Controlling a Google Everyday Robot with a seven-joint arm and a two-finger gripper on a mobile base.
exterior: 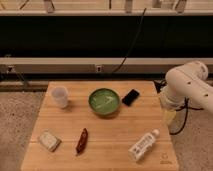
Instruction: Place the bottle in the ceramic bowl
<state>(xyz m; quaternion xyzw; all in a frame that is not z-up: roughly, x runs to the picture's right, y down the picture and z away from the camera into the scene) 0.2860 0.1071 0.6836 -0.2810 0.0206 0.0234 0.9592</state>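
The bottle [143,146], small and white with a white cap and a greenish label, lies on its side near the front right corner of the wooden table [112,132]. The ceramic bowl [104,101], round and green with a pale streaked inside, sits at the middle back of the table and holds nothing. My white arm comes in from the right. My gripper [169,117] hangs at the table's right edge, above and to the right of the bottle and to the right of the bowl. It touches neither.
A white cup [60,96] stands at the back left. A black phone-like slab [130,97] lies just right of the bowl. A red-brown chili pepper and a pale wrapped block [49,140] lie at the front left. A dark cable hangs behind the table.
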